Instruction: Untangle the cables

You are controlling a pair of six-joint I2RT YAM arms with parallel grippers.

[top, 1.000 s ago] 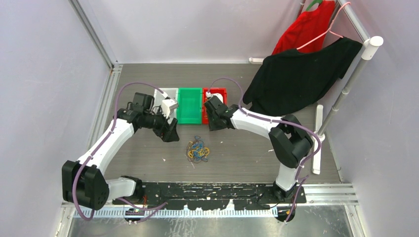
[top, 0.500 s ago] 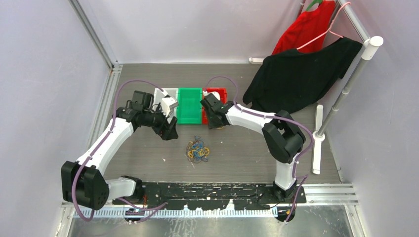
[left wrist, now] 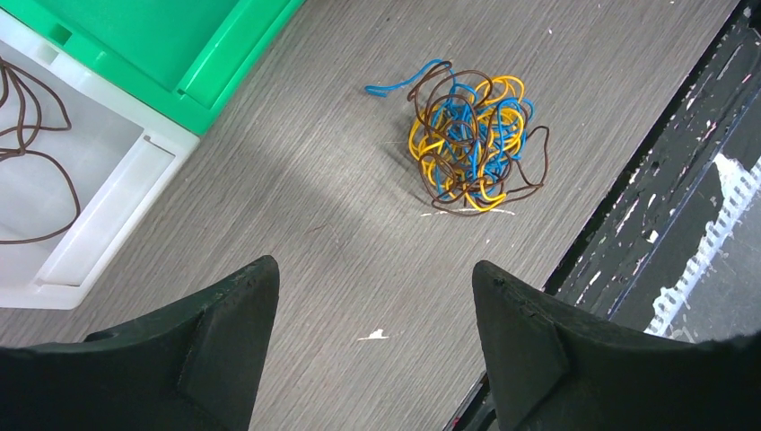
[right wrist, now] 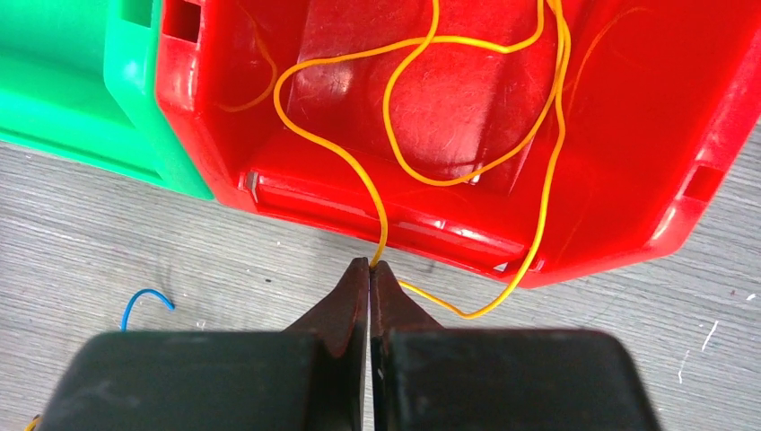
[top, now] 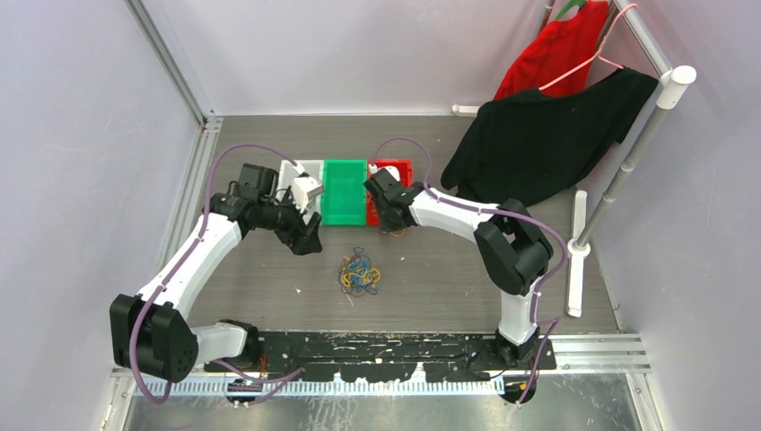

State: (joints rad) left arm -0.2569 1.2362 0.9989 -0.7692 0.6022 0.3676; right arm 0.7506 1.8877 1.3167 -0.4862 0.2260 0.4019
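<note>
A tangled ball of cables [top: 359, 272], orange-yellow, blue and brown, lies on the grey table in front of the bins; it also shows in the left wrist view [left wrist: 468, 150]. My right gripper [right wrist: 370, 264] is shut on an orange-yellow cable [right wrist: 406, 54] that loops inside the red bin [right wrist: 628, 206] and hangs over its near wall. In the top view the right gripper [top: 392, 224] sits at the red bin's [top: 401, 167] near edge. My left gripper [left wrist: 372, 278] is open and empty above bare table, left of the tangle. A brown cable [left wrist: 31, 135] lies in the white bin [left wrist: 108, 215].
Three bins stand in a row: white [top: 289, 168], green [top: 344, 192] and red. A loose blue cable end [right wrist: 144, 303] lies on the table left of my right gripper. Black cloth [top: 547, 135] and red cloth [top: 556, 49] hang on a rack at back right.
My right gripper has closed at the red bin's near edge, holding the orange-yellow cable. My left arm has barely moved. The tangle has not moved.
</note>
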